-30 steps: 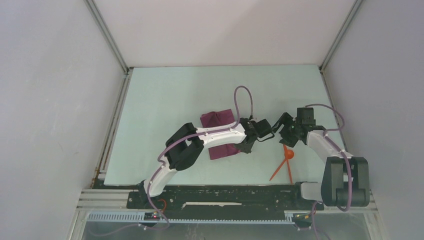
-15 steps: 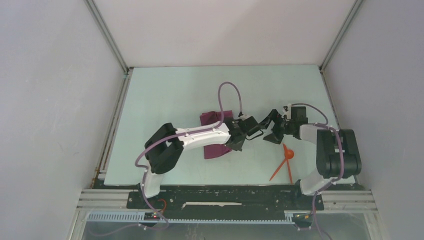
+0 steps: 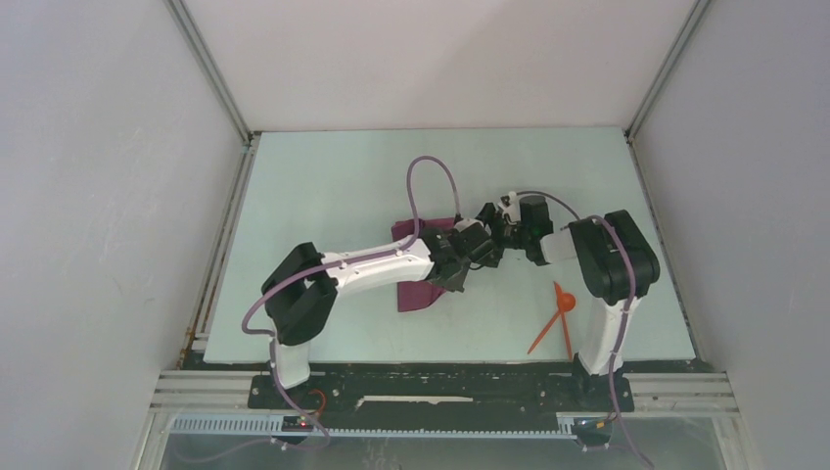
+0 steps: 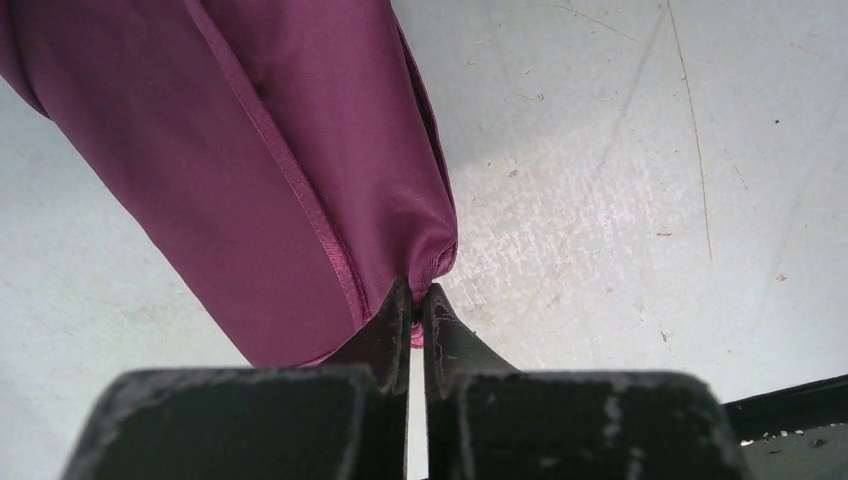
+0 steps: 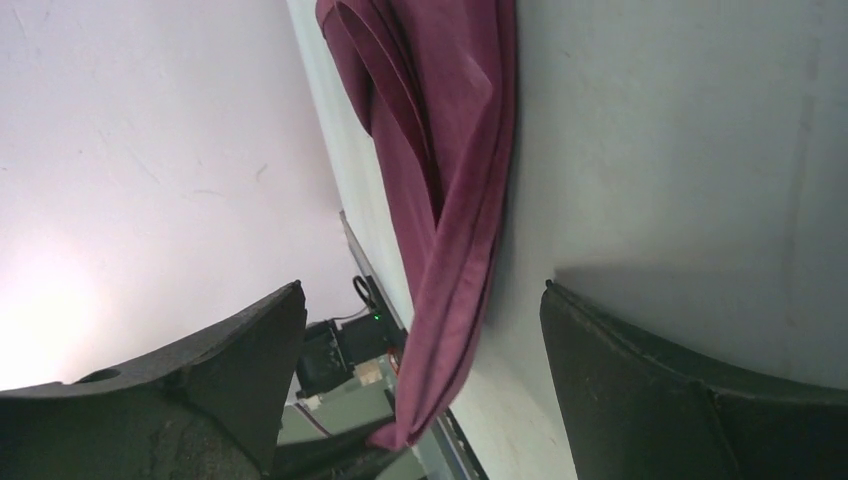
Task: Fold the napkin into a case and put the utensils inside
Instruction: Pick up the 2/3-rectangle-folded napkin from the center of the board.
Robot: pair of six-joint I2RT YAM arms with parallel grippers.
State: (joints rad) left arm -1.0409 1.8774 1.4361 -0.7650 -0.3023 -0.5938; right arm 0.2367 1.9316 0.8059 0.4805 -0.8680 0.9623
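Two arms meet at the purple napkin (image 3: 416, 294)
The left arm lies low across it. Its wrist view shows the left gripper (image 4: 415, 303) pinching a cloth corner tight. The right gripper (image 5: 422, 295) stands wide, with cloth in front of it. The utensils (image 3: 563, 305) lie apart on the pale green table (image 3: 333, 176), with white walls (image 3: 117, 196) around.

Pale mint-green table (image 3: 333, 176), scuffed and scratched up close. Plain white walls (image 3: 98, 215) on three sides, aluminium rails (image 3: 209, 70) in the corners. Light even, soft.
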